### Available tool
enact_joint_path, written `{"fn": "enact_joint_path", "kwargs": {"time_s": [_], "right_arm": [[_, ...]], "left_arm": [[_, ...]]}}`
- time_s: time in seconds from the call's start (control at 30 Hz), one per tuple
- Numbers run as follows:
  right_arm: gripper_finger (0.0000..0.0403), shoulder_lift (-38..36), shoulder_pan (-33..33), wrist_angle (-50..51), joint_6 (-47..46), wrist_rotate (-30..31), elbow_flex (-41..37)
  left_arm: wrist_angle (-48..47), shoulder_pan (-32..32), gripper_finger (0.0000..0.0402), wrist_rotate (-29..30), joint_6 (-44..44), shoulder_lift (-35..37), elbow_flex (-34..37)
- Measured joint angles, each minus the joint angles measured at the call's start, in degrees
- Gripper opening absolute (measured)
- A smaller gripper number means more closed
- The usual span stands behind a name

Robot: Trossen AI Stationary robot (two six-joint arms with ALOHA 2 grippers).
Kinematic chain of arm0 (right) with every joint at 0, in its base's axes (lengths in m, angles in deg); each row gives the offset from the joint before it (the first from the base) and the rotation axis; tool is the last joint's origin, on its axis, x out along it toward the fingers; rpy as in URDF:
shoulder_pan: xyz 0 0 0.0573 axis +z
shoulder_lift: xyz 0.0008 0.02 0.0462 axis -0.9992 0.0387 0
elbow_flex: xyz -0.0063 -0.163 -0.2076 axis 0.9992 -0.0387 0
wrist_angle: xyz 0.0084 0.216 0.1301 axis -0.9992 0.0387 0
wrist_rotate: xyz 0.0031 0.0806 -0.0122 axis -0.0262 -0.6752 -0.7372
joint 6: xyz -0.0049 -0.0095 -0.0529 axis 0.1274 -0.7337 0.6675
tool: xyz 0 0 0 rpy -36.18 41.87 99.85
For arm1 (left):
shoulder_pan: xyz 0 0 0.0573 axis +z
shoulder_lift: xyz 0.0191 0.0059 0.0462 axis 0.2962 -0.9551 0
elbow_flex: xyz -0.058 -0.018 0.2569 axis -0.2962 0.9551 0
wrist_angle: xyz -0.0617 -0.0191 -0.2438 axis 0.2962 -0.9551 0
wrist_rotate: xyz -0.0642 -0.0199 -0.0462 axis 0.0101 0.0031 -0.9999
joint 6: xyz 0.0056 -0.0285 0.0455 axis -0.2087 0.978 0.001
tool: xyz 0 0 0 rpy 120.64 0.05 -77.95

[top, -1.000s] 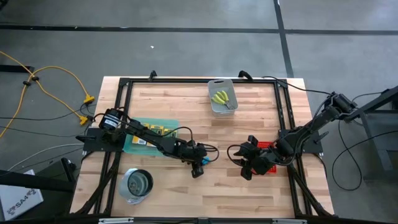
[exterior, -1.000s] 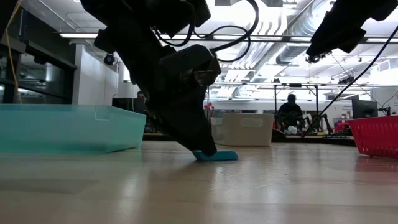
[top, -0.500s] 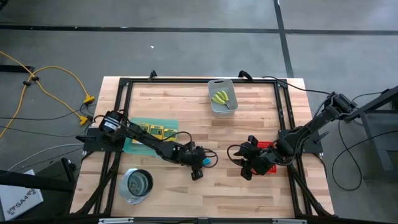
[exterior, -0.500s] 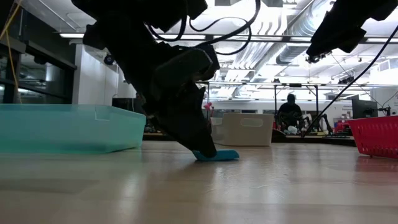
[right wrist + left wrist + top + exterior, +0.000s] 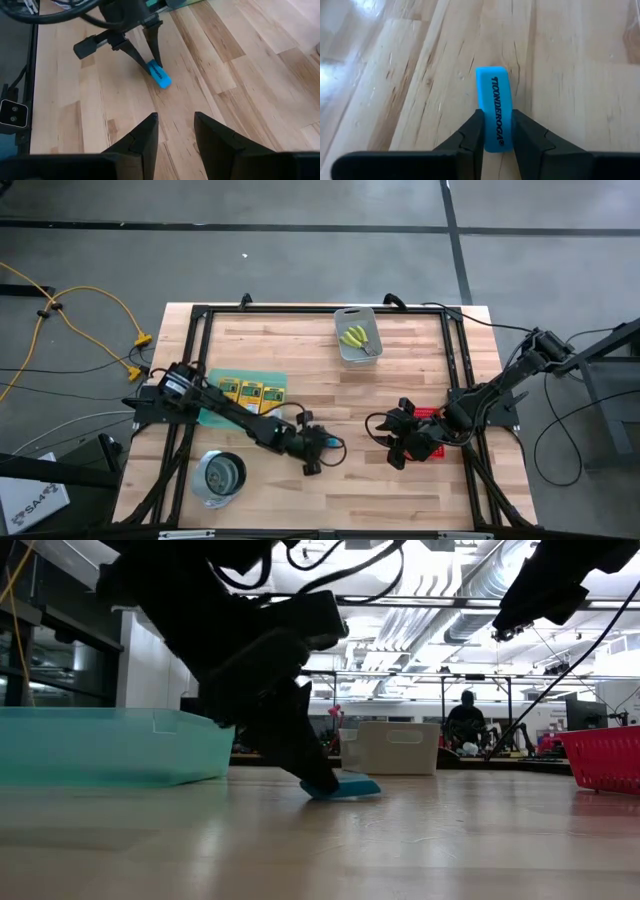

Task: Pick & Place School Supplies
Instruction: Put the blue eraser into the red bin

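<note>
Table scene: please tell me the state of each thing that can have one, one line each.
Small blue eraser block: lying flat on the wood, clamped between the fingers.
Left gripper: shut on the block.
Right gripper: open, empty.
Grey bin: holds yellow-green tools.
Round metal cup: upright.

Left gripper (image 5: pixel 496 131) fingers (image 5: pixel 472 131) closed onto blue block (image 5: pixel 494 105).

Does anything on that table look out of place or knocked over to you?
Nothing looks spilled or broken. The one stray is a blue eraser lying alone on bare wood mid-table, away from the crayon boxes in the green bin. The left gripper has its fingers on either side of it.
</note>
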Motion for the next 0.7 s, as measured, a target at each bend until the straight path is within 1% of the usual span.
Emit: {"fn": "enact_joint_path", "kwargs": {"time_s": [0.2,0.3,0.47,0.7], "right_arm": [[0.0118,1.2,0.0,-1.2,-2.5,0.1,-0.2],[0.0118,3.6,0.0,-3.6,-2.8,-0.4,-1.3],[0.0118,9.7,-0.6,-10.5,-2.7,-0.5,-1.4],[0.0118,17.1,-3.3,-24.0,0.2,-7.0,-1.4]], "left_arm": [[0.1,-1.1,0.0072,2.6,-3.5,0.0,0.0],[0.5,-1.3,0.0071,2.9,-4.8,0.0,0.0],[0.7,-1.5,0.0071,4.0,-7.6,0.0,-0.3],[1.0,-2.8,0.0071,7.6,-11.3,-0.1,-1.5]]}}
